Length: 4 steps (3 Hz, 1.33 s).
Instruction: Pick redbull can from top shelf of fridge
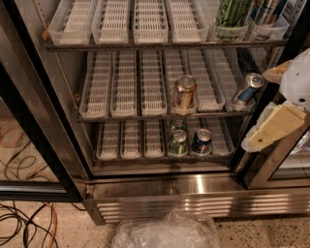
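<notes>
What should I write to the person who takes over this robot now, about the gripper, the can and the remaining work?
The gripper is at the right edge, outside the fridge, level with the middle shelf, touching no can.
The redbull can leans at the far right of the middle shelf, fully in view.
A similar can stands on the top shelf, beside a green can; probably not the target.
Done: approach only.
Left: move the gripper in, grasp the can, pull it out.

Downward view: fridge (193, 189) ahead, gripper (273, 127) right
</notes>
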Each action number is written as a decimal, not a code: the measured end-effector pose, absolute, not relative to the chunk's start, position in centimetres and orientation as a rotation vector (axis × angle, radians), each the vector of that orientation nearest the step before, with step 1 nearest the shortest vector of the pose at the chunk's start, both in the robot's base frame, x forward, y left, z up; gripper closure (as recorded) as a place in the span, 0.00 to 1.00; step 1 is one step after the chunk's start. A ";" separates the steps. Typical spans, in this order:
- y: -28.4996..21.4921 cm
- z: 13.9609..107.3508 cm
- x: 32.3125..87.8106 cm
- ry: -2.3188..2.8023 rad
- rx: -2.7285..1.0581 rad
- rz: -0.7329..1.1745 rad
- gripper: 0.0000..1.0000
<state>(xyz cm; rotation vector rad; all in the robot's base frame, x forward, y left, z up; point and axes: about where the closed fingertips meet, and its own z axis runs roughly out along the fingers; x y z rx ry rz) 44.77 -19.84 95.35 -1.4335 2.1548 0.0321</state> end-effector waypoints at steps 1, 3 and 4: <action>-18.6 94.1 45.7 2.093 -1.394 0.073 0.00; -16.6 93.2 46.4 2.022 -1.302 0.148 0.00; -15.9 93.1 46.4 2.002 -1.254 0.175 0.00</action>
